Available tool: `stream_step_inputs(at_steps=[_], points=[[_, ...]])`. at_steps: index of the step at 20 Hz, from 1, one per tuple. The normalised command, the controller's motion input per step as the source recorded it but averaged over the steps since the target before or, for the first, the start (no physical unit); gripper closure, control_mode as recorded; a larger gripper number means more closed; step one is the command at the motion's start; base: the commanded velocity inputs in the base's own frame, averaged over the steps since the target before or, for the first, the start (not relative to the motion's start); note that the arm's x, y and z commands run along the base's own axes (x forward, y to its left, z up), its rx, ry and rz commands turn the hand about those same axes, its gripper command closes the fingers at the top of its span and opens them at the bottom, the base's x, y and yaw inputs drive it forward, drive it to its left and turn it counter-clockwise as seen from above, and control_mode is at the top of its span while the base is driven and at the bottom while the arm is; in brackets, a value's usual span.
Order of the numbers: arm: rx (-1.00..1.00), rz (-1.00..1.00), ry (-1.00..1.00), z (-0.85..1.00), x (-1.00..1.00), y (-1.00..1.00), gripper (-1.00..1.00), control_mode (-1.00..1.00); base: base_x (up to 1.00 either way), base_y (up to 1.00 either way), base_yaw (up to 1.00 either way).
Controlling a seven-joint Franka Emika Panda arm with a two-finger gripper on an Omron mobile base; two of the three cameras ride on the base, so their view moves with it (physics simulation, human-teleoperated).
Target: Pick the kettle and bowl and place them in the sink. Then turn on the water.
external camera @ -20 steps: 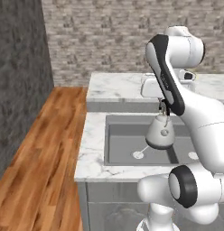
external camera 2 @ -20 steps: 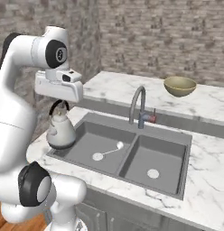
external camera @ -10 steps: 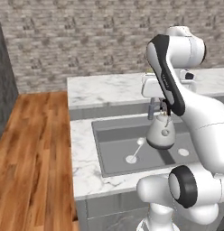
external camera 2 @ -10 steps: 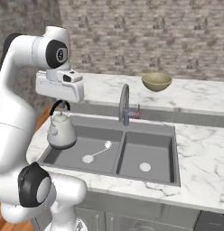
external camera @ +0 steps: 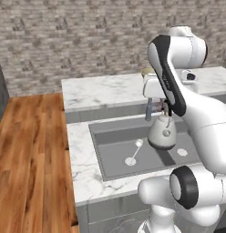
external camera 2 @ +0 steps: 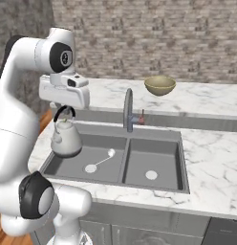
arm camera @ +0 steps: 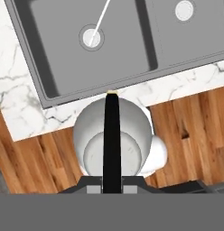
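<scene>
**Kettle held in the air near the sink, bowl waiting on the counter**

A white marble counter [external camera 2: 211,158] with grey veins runs in front of a rough grey stone wall [external camera 2: 154,33]. Warm brown wooden floorboards [external camera: 28,154] stretch beside the counter.

Sunk into the counter is a rectangular grey steel sink [external camera 2: 118,160] with two basins side by side, each with a round pale drain. A tall curved grey faucet [external camera 2: 128,109] stands at the back edge of the sink, between the two basins.

The white robot arm with dark joints reaches forward on the side of the left-hand basin as the right base view shows it. Its gripper [external camera 2: 64,108] points downward and is clamped shut on the thin black arched handle of a small, squat, pale grey-white kettle [external camera 2: 66,139]. The kettle hangs upright below the gripper, clear of any surface. In the two base views it appears in front of the sink basin. In the hand view, looking straight down, the kettle's [arm camera: 114,140] round body lies over the front strip of the counter and the wooden floor, just outside the sink's front rim, so it is not above the basin itself.

A wide, round, olive-tan bowl [external camera 2: 160,85] with a lighter yellowish inside sits upright on the counter behind the sink, well apart from the kettle and beyond the faucet.
</scene>
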Motion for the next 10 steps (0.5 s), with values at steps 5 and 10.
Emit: stream_step_inputs(at_steps=[5, 10], points=[[0.0, -0.01, 0.0, -0.01, 0.46, 0.3, 1.0, -1.0, 0.0, 0.0, 0.0], [0.0, 0.0, 0.0, -0.1, 0.8, 0.34, 1.0, -1.0, 0.0, 0.0, 0.0]])
